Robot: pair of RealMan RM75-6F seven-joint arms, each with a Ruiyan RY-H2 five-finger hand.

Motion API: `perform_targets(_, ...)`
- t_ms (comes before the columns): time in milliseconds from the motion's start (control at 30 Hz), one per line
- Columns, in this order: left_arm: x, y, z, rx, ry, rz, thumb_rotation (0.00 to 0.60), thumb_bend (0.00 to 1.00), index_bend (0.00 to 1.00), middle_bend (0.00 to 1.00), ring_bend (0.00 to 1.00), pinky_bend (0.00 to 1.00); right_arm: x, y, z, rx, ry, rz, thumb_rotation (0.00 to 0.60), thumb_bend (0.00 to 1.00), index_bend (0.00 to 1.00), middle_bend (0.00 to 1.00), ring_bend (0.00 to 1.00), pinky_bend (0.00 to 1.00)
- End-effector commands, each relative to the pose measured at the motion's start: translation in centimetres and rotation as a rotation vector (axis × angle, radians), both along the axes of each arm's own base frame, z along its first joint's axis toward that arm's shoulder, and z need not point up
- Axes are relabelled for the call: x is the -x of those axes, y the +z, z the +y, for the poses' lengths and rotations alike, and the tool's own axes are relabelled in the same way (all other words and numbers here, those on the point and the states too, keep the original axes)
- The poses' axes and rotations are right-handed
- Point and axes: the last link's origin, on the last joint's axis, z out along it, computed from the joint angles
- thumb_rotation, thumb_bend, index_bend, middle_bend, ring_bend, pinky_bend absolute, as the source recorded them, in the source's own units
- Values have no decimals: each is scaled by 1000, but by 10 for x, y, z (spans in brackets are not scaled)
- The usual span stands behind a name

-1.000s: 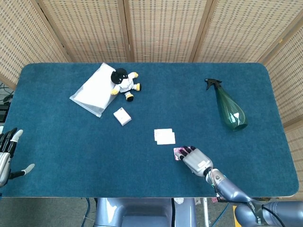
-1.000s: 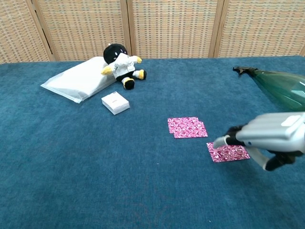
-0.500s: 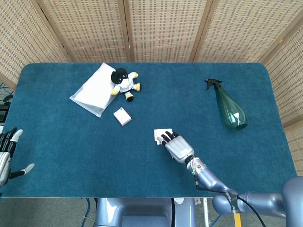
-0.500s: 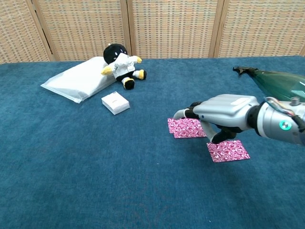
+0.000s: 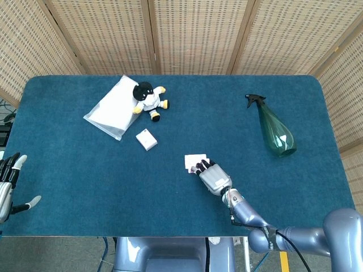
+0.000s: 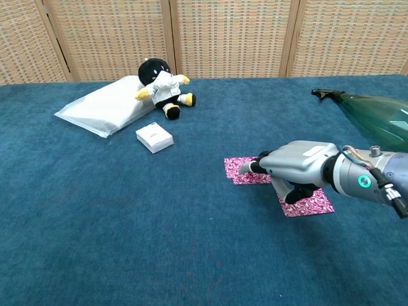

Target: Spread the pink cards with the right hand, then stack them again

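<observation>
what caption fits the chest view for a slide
Right hand reaching over spread pink patterned cards on blue felt table.

Three pink cards, one plush doll, one spray bottle, one small white box, one white bag

We see the right hand palm-down over the cards near table centre, fingertips on them. Plush toy at 11 o'clock; spray bottle at 2 o'clock. Left hand at 9 o'clock, fingers apart.
</observation>
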Motion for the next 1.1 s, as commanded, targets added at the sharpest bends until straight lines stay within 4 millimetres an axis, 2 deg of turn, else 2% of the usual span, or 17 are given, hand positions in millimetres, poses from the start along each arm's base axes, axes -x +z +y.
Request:
perform_targets(33, 0, 0, 0, -2, 1, 2, 600, 0, 0, 0, 0, 0, 8, 3, -1, 4, -16, 20, 600, 1000, 56, 137, 0, 160)
perform_targets(367, 0, -1, 1, -3, 3, 6, 600, 0, 0, 0, 0, 0, 37, 22, -10, 31, -78, 78, 600, 1000, 69, 170, 0, 160)
perform_targets(700, -2, -1, 2, -5, 4, 14, 600, 0, 0, 0, 0, 0, 75, 47, -30, 106, -175, 107, 600, 1000, 83, 170, 0, 160)
perform_targets(833, -2, -1, 1, -7, 4, 16, 600, 0, 0, 0, 0, 0, 82, 56, -36, 130, -200, 106, 600, 1000, 83, 166, 0, 160)
perform_targets(867, -2, -1, 1, -7, 4, 16, 600, 0, 0, 0, 0, 0, 81, 59, -37, 130, -199, 100, 600, 1000, 83, 140, 0, 160)
perform_targets(900, -2, -2, 1, -7, 4, 16, 600, 0, 0, 0, 0, 0, 80, 61, -37, 130, -198, 90, 600, 940, 83, 89, 0, 160)
perform_targets(933, -2, -2, 1, -6, 4, 15, 600, 0, 0, 0, 0, 0, 78, 63, -37, 130, -194, 77, 600, 832, 83, 55, 0, 154)
perform_targets(967, -2, -2, 1, -5, 3, 15, 600, 0, 0, 0, 0, 0, 74, 66, -37, 133, -187, 59, 600, 606, 83, 13, 0, 136)
perform_targets(1000, -2, -2, 1, -5, 3, 16, 600, 0, 0, 0, 0, 0, 71, 68, -38, 142, -179, 44, 600, 333, 83, 0, 0, 115)
perform_targets(1067, -2, -1, 1, -2, 2, 18, 600, 0, 0, 0, 0, 0, 60, 74, -40, 186, -145, -10, 600, 66, 83, 0, 0, 73)
perform_targets(1100, -2, -1, 1, -1, 3, 19, 600, 0, 0, 0, 0, 0, 55, 76, -41, 204, -132, -36, 600, 12, 83, 0, 0, 52)
